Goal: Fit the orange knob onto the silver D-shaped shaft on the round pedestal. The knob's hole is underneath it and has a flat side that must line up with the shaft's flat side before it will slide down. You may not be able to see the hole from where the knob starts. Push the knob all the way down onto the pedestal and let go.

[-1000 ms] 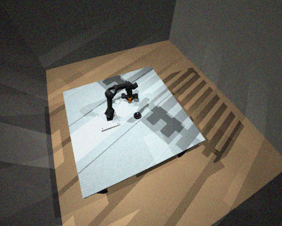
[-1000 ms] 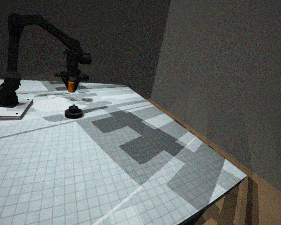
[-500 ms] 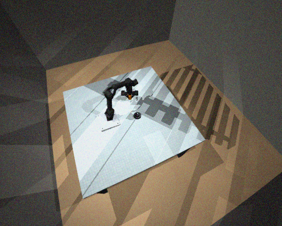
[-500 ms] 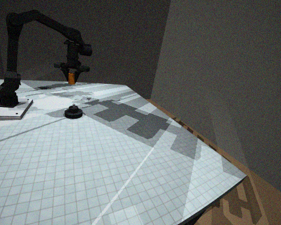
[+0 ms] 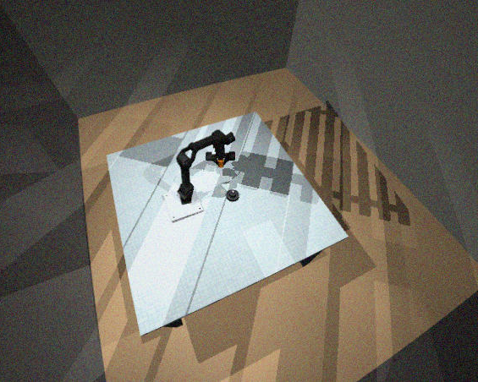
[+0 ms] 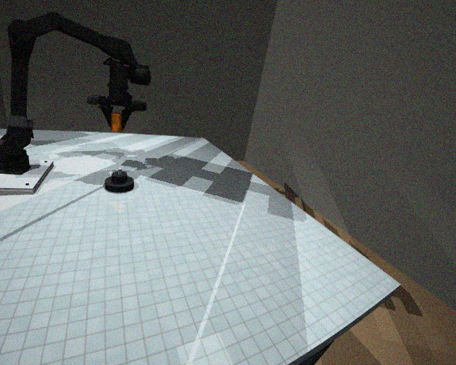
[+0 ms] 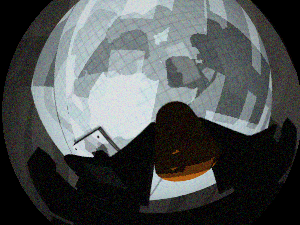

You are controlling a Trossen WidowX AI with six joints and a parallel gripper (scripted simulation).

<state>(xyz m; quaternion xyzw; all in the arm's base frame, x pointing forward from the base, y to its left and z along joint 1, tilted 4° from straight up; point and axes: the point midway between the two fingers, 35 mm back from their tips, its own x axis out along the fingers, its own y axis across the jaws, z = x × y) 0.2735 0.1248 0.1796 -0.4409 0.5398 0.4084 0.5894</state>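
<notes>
The orange knob (image 5: 221, 163) (image 6: 116, 122) (image 7: 185, 144) is held upright between the fingers of my gripper (image 5: 221, 165) (image 6: 117, 126). My gripper is shut on it and points down, high above the table. The knob's underside and hole are hidden. The black round pedestal (image 5: 232, 197) (image 6: 119, 185) stands on the table, nearer to the exterior view than the knob. Its short shaft (image 6: 120, 172) stands up bare in the middle; the flat side is too small to tell. I cannot make out the pedestal in the wrist view.
The arm's white base plate (image 5: 186, 212) (image 6: 9, 184) (image 7: 90, 141) lies left of the pedestal in the top and exterior views. The pale gridded table top (image 5: 221, 253) (image 6: 146, 262) carries dark shadows and bright patches. Its right edge (image 6: 392, 287) drops to a brown floor.
</notes>
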